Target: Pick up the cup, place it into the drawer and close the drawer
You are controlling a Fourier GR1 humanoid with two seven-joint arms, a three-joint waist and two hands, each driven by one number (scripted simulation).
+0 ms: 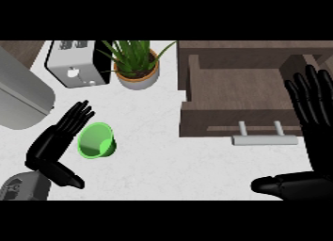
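Left hand (55, 141) spread open, its fingers just left of a green cup (96, 140). Right hand (319, 122) open beside the open drawer (232, 89).

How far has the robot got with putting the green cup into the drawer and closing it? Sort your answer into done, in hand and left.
Done: the drawer already stands open. In hand: the left hand is open beside the green cup, which stands upright on the counter, not yet gripped. The right hand is open over the drawer's right side. Left: grasping the cup, placing it inside, then pushing the drawer shut by its handle.
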